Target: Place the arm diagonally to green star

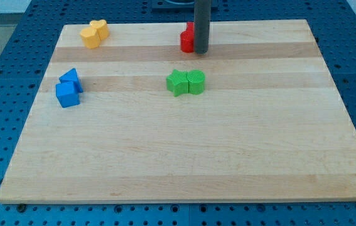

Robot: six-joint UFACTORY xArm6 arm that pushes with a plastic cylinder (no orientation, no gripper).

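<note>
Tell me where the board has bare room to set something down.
The whole lower half below the green blocks is bare, as is the right side. Crowded spots: my tip against the red block at top centre, yellow blocks top left, blue blocks at left.

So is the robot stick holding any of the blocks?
No, nothing is held. My tip is only a bare rod end on the wooden board, right beside the red block, behind the round green block.
</note>
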